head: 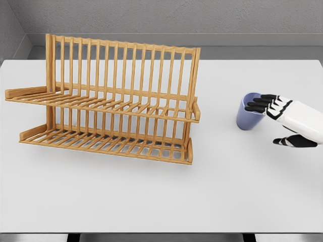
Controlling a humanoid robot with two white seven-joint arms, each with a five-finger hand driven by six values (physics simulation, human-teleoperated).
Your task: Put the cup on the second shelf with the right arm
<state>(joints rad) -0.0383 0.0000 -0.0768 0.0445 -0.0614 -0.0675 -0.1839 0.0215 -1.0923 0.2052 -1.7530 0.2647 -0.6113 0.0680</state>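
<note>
R hand (280, 117) at cup (248, 119) rim, grip unclear | rack (108, 103) well left

We see a white table (151, 201) carrying a two-tier wooden slatted rack (108, 101) on its left half and, well apart to the right, a blue cup (247, 118) standing upright on the surface.
</note>
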